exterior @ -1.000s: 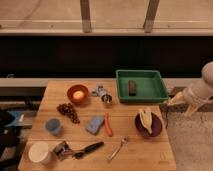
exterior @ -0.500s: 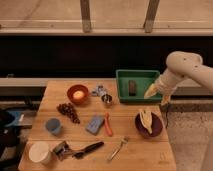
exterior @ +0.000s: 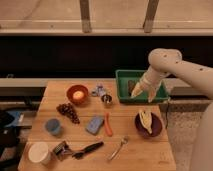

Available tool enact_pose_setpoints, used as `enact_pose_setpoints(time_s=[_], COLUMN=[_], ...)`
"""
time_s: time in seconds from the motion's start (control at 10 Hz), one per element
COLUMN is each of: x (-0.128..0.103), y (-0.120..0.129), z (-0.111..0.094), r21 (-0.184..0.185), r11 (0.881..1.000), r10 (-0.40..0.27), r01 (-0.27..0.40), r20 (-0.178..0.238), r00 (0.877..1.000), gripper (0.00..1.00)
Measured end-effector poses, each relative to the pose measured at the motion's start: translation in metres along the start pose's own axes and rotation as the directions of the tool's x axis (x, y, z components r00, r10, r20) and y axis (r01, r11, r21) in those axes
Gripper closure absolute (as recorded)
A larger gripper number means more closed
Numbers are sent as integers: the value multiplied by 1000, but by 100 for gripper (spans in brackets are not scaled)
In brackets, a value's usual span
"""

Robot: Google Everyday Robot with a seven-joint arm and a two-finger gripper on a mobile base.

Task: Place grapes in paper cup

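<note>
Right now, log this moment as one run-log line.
phase: grapes not yet picked | gripper: at green tray, apart from grapes | grapes: on table beside orange bowl | paper cup: upright, table's near-left corner

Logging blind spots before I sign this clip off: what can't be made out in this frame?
Camera view, gripper over the green tray: it covers part of a dark item inside; identity unclear.
Camera view, arm: cut off by the right edge.
Camera view, grapes: berries too small to count.
Camera view, paper cup: contents cannot be told.
</note>
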State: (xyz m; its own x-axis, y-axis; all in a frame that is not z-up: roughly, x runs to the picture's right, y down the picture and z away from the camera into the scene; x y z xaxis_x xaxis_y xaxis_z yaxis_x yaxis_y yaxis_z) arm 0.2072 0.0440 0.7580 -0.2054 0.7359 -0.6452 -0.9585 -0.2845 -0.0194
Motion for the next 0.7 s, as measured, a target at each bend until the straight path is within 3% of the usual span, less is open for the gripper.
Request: enact_pose_setpoints(time_s=[0.3, 0.5, 0.7], x=[0, 11, 17], y=[-2, -19, -15], z=[0, -12, -14], r21=[-4, -3, 5], r11=[1000, 1000, 999], r10=[5, 11, -34], r01=[-5, -11, 34], r20=[8, 51, 59], r00=[1000, 999, 998], gripper=[35, 35, 35])
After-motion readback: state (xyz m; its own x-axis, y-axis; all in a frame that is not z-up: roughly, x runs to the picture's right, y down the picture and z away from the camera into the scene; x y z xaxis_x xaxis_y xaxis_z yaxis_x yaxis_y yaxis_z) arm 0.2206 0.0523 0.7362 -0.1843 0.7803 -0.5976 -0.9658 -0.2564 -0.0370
